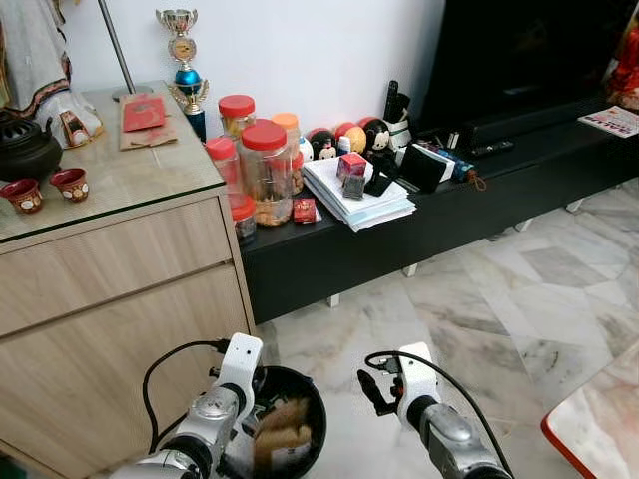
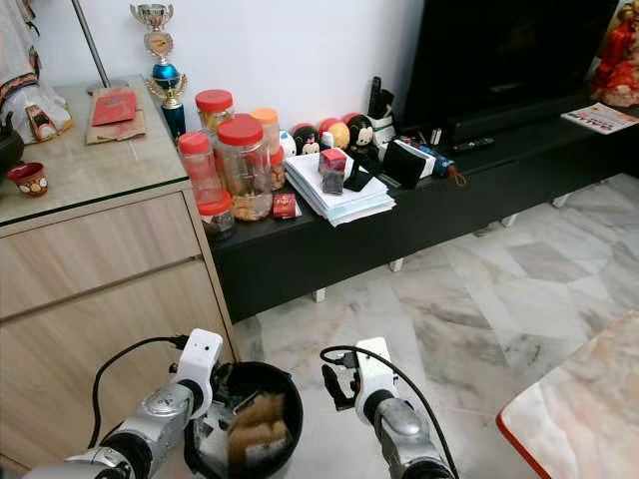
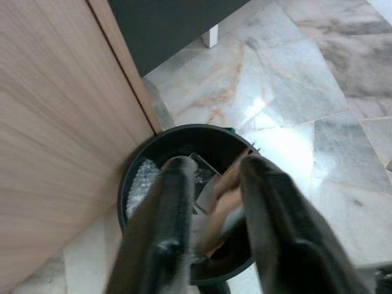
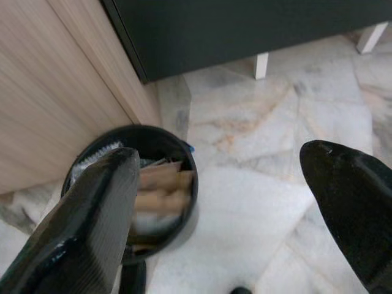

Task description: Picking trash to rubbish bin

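Grippers low in the foreground, both over marble floor. Left gripper hangs directly above the black rubbish bin; its two black fingers stand slightly apart with a piece of brown cardboard-like trash down in the bin below them. Right gripper sits just beside the bin on its open-floor side, fingers spread wide, nothing held.

Bin stands on the floor, tight against the lower corner of the wooden cabinet. Inside: brown cardboard pieces, some whitish crinkled wrapping.

Beyond the bin, a low black TV bench runs along the wall, raised on short white legs. On it, nearest the cabinet, a cluster of red-lidded jars, then a stack of white papers with small boxes on top, round cartoon figures, remote controls.

Cabinet top is glass, carrying two small red cups, a dark teapot, a red packet, a trophy. Dark television against the white wall. Red-edged table corner at near right.
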Motion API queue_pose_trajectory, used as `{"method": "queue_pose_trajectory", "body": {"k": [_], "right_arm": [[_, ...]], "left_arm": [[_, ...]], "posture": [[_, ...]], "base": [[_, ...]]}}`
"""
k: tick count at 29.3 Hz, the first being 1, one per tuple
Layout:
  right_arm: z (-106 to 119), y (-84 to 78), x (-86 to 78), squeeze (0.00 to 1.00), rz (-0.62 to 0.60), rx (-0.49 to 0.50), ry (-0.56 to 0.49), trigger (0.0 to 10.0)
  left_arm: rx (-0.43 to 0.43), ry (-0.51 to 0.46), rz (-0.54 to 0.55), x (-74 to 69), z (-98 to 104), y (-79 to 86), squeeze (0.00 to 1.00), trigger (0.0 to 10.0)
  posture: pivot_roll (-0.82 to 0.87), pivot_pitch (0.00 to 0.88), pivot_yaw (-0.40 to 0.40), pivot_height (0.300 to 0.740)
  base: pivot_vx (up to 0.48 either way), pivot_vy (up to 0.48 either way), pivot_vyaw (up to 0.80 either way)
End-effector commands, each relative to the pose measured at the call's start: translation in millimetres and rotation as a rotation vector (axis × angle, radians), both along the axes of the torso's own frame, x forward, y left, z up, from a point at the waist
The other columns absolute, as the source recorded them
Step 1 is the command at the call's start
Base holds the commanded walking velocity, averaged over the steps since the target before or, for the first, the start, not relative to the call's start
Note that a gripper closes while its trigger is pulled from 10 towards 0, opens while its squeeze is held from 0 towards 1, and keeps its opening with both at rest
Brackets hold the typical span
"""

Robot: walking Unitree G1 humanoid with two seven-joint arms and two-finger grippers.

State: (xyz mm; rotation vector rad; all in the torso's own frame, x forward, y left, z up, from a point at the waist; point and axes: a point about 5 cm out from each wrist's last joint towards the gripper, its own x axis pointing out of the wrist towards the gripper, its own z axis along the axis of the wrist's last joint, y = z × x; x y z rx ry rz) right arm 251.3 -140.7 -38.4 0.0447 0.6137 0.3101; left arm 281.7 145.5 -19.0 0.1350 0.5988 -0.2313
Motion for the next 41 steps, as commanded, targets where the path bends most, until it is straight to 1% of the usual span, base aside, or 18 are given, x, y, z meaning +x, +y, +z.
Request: {"method": "queue_pose_trajectory", "body": {"k": [1, 3, 4, 5, 7, 9, 10, 12, 13, 14, 16, 17, 18, 20, 23, 28, 36, 41], "right_arm": [[0, -4.3, -0.4, 0.0, -0.018, -0.007, 0.0, 10.0], [-1, -6.3, -1.6, 0.0, -0.027, -0.012, 0.004, 10.0], [-3, -8.6, -3.4, 0.0, -0.042, -0.016, 0.011, 10.0], [-4, -9.9, -4.8, 0.0, -0.05, -0.022, 0.018, 10.0], [-7, -12.0, -7.8, 0.0, -0.067, -0.035, 0.032, 10.0], [-11, -15.4, -13.0, 0.0, -0.101, -0.047, 0.054, 10.0], [-15, -19.0, -17.9, 0.0, -0.135, -0.062, 0.074, 10.0], [-18, -21.5, -21.9, 0.0, -0.153, -0.075, 0.094, 10.0], [-22, -23.7, -28.0, 0.0, -0.175, -0.083, 0.119, 10.0], [-22, -23.7, -28.0, 0.0, -0.175, -0.083, 0.119, 10.0], [-29, -27.7, -40.2, 0.0, -0.212, -0.092, 0.162, 10.0], [-31, -28.5, -42.6, 0.0, -0.22, -0.093, 0.171, 10.0], [-33, -30.4, -47.3, 0.0, -0.235, -0.098, 0.188, 10.0], [-35, -31.3, -49.4, 0.0, -0.241, -0.101, 0.195, 10.0], [-40, -34.9, -59.1, 0.0, -0.269, -0.113, 0.225, 10.0], [-43, -37.6, -65.6, 0.0, -0.288, -0.127, 0.247, 10.0], [-44, -36.6, -68.3, 0.0, -0.299, -0.13, 0.255, 10.0], [-44, -36.1, -68.1, 0.0, -0.301, -0.129, 0.254, 10.0]], "left_arm": [[0.009, -0.014, 0.014, 2.8, 3, 3.8, 1.0, 10.0], [0.012, -0.013, 0.018, 2.8, 3, 4.6, 1.0, 10.0], [0.023, -0.012, 0.024, 2.2, 2, 6.1, 0.09, 10.0], [0.034, -0.009, 0.03, 1.2, 1, 7.7, 0.0, 10.0], [0.063, 0.001, 0.045, -2.2, -2, 12.3, 0.0, 10.0], [0.103, 0.021, 0.083, -9.2, -8, 21.4, 0.0, 10.0], [0.134, 0.041, 0.119, -16.5, -13, 29.8, 0.0, 10.0], [0.146, 0.056, 0.141, -21.7, -17, 34.8, 0.0, 10.0], [0.157, 0.087, 0.173, -32.2, -24, 42.6, 0.0, 10.0], [0.157, 0.087, 0.173, -32.2, -24, 42.6, 0.0, 10.0], [0.169, 0.144, 0.221, -53.7, -36, 55.0, 0.0, 10.0], [0.168, 0.155, 0.232, -57.9, -39, 57.0, 0.0, 10.0], [0.154, 0.175, 0.26, -65.3, -43, 60.1, 0.0, 10.0], [0.15, 0.184, 0.271, -68.4, -44, 61.4, 0.0, 10.0], [0.15, 0.227, 0.312, -82.0, -52, 65.3, 0.0, 10.0], [0.152, 0.245, 0.311, -85.9, -54, 64.3, 0.0, 10.0], [0.143, 0.22, 0.296, -75.4, -49, 60.8, 0.0, 10.0], [0.144, 0.218, 0.295, -74.5, -48, 60.8, 0.0, 10.0]], "posture": [[-0.1, 0.0, -0.021, 0.74], [-0.1, 0.0, -0.021, 0.74], [-0.1, 0.0, -0.021, 0.74], [-0.1, 0.0, -0.021, 0.74], [-0.09, 0.0, -0.02, 0.74], [-0.09, 0.0, -0.016, 0.74], [-0.09, 0.0, -0.016, 0.74], [-0.09, 0.0, -0.016, 0.74], [-0.09, 0.0, -0.012, 0.74], [-0.09, 0.0, -0.012, 0.74], [-0.08, 0.0, -0.007, 0.74], [-0.08, 0.0, -0.007, 0.74], [-0.08, 0.0, -0.007, 0.74], [-0.08, 0.0, -0.007, 0.74], [-0.08, 0.0, -0.007, 0.74], [-0.08, 0.0, -0.007, 0.74], [-0.1, 0.0, 0.006, 0.74], [-0.1, 0.0, 0.006, 0.74]], "base": [[0.0, 0.0, 0.0], [0.0, 0.0, 0.0], [0.0, 0.0, 0.0], [0.0, 0.0, 0.0], [0.0, 0.0, 0.0], [0.0, 0.0, 0.0], [0.0, 0.0, 0.0], [0.0, 0.0, 0.0], [0.0, 0.0, 0.0], [0.0, 0.0, 0.0], [0.0, 0.0, 0.0], [0.0, 0.0, 0.0], [0.0, 0.0, 0.0], [0.0, 0.0, 0.0], [-0.249, 0.0, 0.0], [-0.263, 0.0, 0.0], [-0.266, 0.0, 0.0], [-0.27, 0.0, 0.0]]}}
